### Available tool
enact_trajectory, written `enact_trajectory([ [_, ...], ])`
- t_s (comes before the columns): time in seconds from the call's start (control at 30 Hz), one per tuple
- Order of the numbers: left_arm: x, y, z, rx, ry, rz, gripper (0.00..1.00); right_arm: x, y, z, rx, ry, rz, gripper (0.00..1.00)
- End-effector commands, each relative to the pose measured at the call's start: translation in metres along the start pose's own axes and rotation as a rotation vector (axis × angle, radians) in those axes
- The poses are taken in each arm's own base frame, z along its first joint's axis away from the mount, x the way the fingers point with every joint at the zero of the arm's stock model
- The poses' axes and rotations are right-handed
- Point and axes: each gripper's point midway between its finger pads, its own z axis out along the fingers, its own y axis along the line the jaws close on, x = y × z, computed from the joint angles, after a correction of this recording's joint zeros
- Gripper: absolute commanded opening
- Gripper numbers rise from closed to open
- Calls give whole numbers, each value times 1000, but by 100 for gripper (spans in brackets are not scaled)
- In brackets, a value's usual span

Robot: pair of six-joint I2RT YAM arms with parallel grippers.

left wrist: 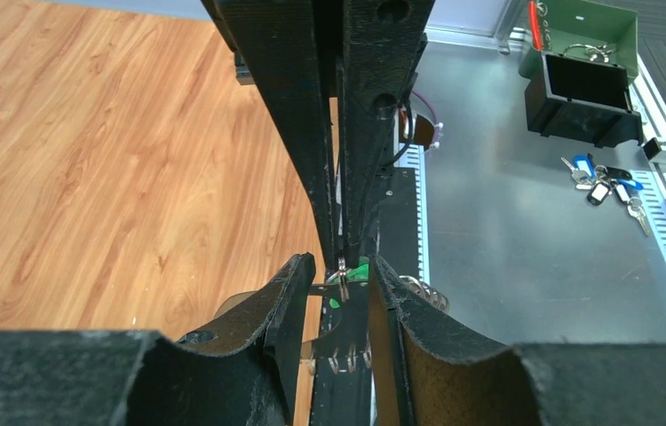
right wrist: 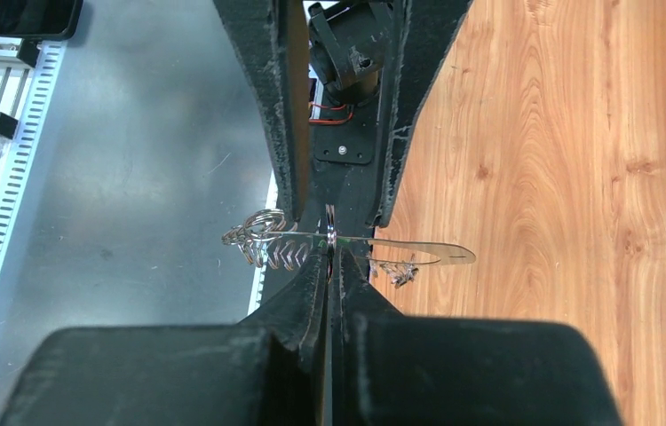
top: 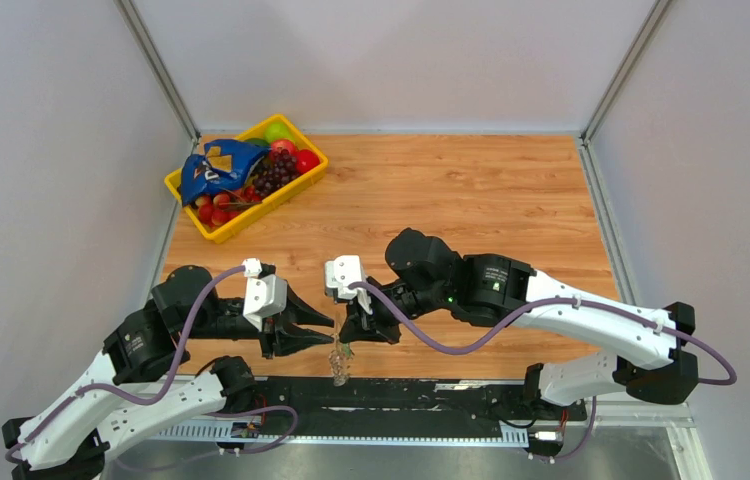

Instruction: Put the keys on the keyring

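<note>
The right gripper [right wrist: 329, 266] pinches the keyring [right wrist: 263, 232] tight, lifting it over the near edge of the table [top: 471, 200]. The left gripper [left wrist: 339, 273] has its fingers a little apart around it, near the tiny green key [left wrist: 360, 269].

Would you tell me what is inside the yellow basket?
Dark grapes, red fruit, a green apple and a blue bag; whatever lies beneath the bag is hidden.

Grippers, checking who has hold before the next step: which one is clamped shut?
The right gripper: its fingers press together on the keyring, while the left gripper has its fingers standing apart.
</note>
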Motion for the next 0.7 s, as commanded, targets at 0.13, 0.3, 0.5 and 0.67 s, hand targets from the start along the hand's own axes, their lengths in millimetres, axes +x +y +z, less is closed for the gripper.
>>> enact_trajectory([
  [0.13,2,-1,5,26,-2,9,39,-32,-8,-4,24,-83,-40,0],
  [0.3,6,1,8,26,13,8,38,-34,-9,-3,26,-84,-43,0],
  [0.5,10,3,9,18,27,9,33,-34,-10,-2,23,-83,-44,0],
  [0.67,12,5,10,11,34,8,22,-36,-9,-1,17,-88,-49,0],
])
